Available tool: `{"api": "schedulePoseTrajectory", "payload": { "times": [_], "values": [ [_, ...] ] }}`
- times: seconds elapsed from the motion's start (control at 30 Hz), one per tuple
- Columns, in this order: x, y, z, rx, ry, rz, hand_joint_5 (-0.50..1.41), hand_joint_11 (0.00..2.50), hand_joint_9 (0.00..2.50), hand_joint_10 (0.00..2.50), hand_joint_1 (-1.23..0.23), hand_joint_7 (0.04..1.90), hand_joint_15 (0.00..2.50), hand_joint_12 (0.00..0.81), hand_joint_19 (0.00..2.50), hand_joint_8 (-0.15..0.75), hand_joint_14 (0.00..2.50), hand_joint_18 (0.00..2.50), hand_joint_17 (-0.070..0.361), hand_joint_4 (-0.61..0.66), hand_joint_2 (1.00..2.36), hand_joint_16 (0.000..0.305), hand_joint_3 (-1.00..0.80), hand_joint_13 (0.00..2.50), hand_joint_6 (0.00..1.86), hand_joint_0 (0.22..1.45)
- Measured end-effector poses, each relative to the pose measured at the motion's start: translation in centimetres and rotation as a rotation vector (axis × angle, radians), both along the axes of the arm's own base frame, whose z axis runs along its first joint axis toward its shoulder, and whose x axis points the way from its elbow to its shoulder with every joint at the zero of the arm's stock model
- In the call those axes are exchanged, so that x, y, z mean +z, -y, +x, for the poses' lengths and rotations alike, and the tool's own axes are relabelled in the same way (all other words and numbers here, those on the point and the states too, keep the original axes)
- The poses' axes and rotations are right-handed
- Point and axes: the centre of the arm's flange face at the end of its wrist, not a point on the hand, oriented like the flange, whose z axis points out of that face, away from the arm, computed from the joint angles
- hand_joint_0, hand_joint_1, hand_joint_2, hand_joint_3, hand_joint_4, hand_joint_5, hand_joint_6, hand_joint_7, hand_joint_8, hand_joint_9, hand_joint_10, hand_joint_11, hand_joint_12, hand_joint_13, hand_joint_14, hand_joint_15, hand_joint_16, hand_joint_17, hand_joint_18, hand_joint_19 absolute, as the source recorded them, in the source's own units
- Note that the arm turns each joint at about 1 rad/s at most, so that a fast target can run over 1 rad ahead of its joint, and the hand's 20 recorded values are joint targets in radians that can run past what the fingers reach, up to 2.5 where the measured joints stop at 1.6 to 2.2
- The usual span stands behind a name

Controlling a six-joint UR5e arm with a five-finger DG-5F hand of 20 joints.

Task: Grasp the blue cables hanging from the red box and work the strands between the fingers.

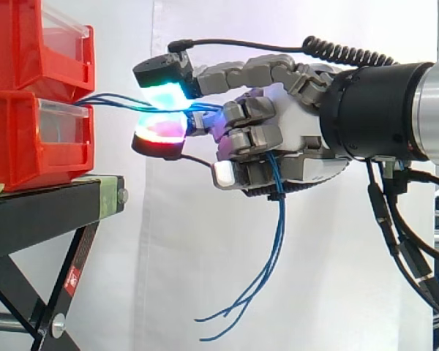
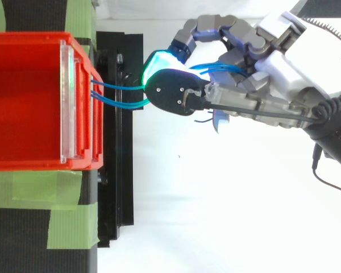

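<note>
Thin blue cables (image 1: 117, 102) run out from between the stacked red bins (image 1: 36, 139) toward the hand (image 1: 293, 139). In the side view a cyan-glowing pad above and a red-glowing pad below pinch the strands. The strands then pass through the curled fingers and hang loose below the palm (image 1: 267, 270). In the top view the blue cables (image 2: 116, 94) leave the front of the red bin (image 2: 28, 102) and vanish under the hand (image 2: 256, 91), whose green-glowing fingertip (image 2: 153, 65) sits over them.
The bins rest on a black stand (image 1: 51, 212) with crossed legs. Green tape strips (image 2: 40, 210) lie across the stand top. A white curtain hangs behind. The arm enters from the right.
</note>
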Motion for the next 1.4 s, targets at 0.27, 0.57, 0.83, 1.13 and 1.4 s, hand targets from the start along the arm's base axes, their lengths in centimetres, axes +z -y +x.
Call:
{"api": "schedulePoseTrajectory", "payload": {
  "times": [0.27, 0.57, 0.83, 1.13, 1.4],
  "values": [
    [-0.01, -0.02, 0.01, 0.000, 0.000, 0.000, 0.02, 2.50, 1.64, 2.50, -0.71, 0.92, 1.78, 0.726, 0.61, 0.507, 2.50, 2.50, 0.194, 0.19, 1.16, 0.259, 0.25, 1.98, 1.37, 0.90],
    [-0.02, 0.01, 0.01, 0.000, 0.000, 0.000, 0.02, 2.50, 1.64, 2.50, -0.64, 0.97, 1.78, 0.726, 0.61, 0.507, 2.50, 2.50, 0.194, 0.29, 1.00, 0.259, -0.04, 1.98, 1.33, 0.85],
    [-0.04, 0.03, 0.01, -0.001, 0.000, 0.000, -0.03, 2.50, 1.64, 2.50, -0.67, 0.95, 1.78, 0.726, 0.61, 0.507, 2.50, 2.50, 0.194, 0.31, 1.01, 0.259, -0.29, 1.98, 1.45, 0.78],
    [-0.03, 0.09, 0.02, -0.002, 0.001, 0.000, -0.07, 2.50, 1.64, 2.50, -0.67, 0.89, 1.78, 0.726, 0.61, 0.507, 2.50, 2.50, 0.194, 0.26, 1.00, 0.259, 0.01, 1.98, 1.46, 0.92],
    [-0.02, 0.11, 0.01, -0.002, 0.001, 0.000, -0.19, 2.50, 1.64, 2.50, -0.73, 0.98, 1.78, 0.726, 0.61, 0.507, 2.50, 2.50, 0.194, 0.20, 1.01, 0.259, -0.68, 1.98, 1.32, 0.81]
  ]
}}
